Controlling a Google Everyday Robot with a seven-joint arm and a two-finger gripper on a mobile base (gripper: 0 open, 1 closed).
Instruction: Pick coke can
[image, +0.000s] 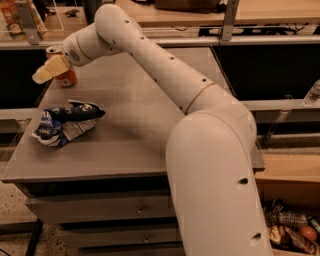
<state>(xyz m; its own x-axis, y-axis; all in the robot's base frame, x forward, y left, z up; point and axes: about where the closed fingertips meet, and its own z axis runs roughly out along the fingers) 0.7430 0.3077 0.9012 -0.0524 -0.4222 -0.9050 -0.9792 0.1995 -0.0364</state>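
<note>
Camera view shows the tool (50, 70) right at the coke can (68, 78), on the far left corner of the tabletop (140, 115). It is not gripping. Best to squeeze the can's middle, then lift straight up.
</note>
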